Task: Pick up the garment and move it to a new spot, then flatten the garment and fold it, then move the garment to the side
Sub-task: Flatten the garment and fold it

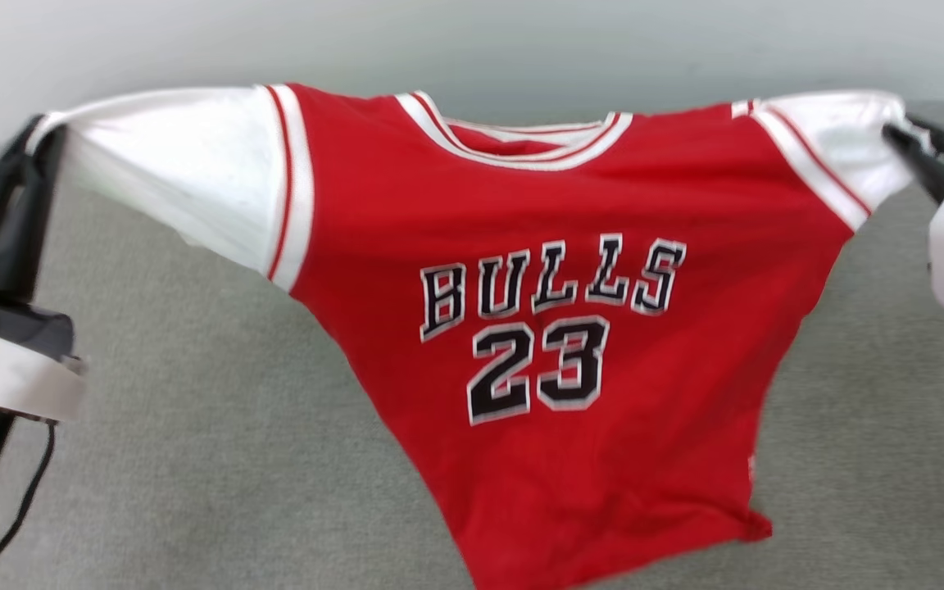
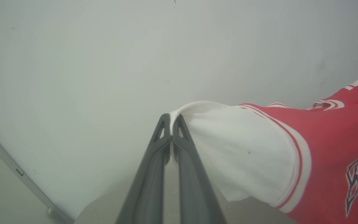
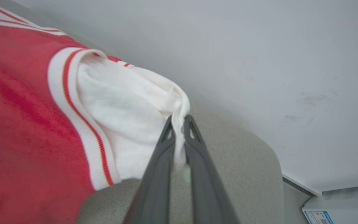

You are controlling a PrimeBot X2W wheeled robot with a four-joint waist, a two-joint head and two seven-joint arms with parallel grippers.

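While its white sleeves are drawn apart, the garment [image 1: 570, 270] hangs spread across the middle of the head view. Its long axis runs sleeve to sleeve, from the upper left of the frame to the upper right. The striped collar sits at the top centre and the hem falls toward the bottom edge. The side printed "BULLS 23" faces the camera, lettering upright and tilted slightly up to the right. Below the sleeves the red body narrows and slants toward the lower centre and right. Whether the hem touches the grey table [image 1: 193, 410] beneath cannot be told.

At the upper left, the left gripper [image 1: 42, 131] reaches in from the left edge. Its dark fingers rise toward the sleeve end and its pale wrist sits at the lower left. In its wrist view the fingers are pressed together on a fold of white sleeve cloth. At the upper right, the right gripper [image 1: 890, 135] comes in from the right edge, fingers pointing left and its white housing just below them. Its wrist view shows the fingers pinched narrow on the bunched tip of the other sleeve.

A pale wall [image 1: 472, 49] stands behind. A black cable [image 1: 21, 508] trails at the lower left.
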